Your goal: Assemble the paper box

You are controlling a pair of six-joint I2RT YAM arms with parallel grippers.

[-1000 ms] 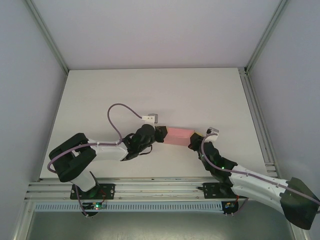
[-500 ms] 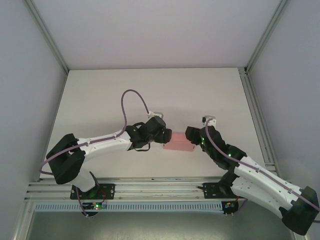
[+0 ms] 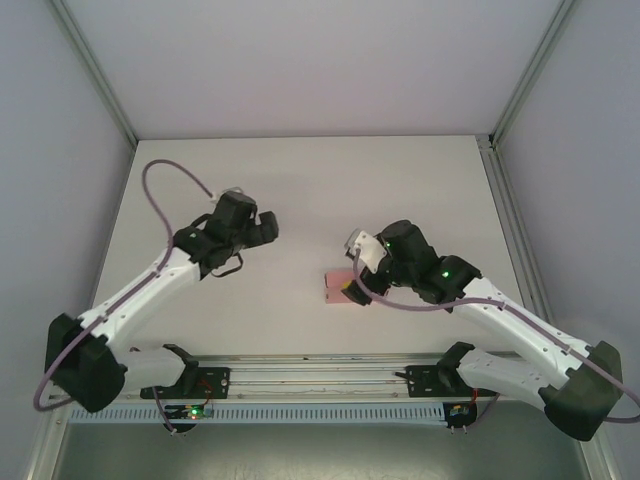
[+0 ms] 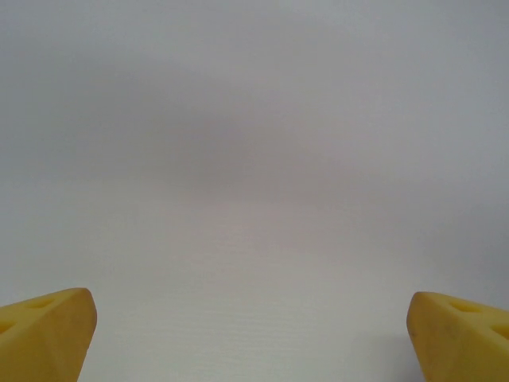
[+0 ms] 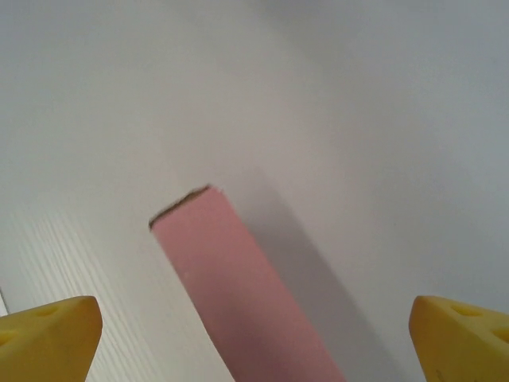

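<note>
Pink paper box [image 5: 238,294] lay on the table [image 3: 300,180], right of centre, under the right gripper [image 5: 254,338], spread wide and empty. The left gripper [image 4: 250,334], equally wide, hovered well apart, leftward.

Paper box [image 5: 238,286] partly beyond bottom edge

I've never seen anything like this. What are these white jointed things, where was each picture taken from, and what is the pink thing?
These are two robot arms bolted to the near edge of a white table. The wide picture looks down from above. The other two come from a small camera on each wrist; the yellow wedges are fingertips. The left gripper hangs open over bare table. The right gripper is open too, above a small pink paper box lying on the table. Neither holds anything.
</note>
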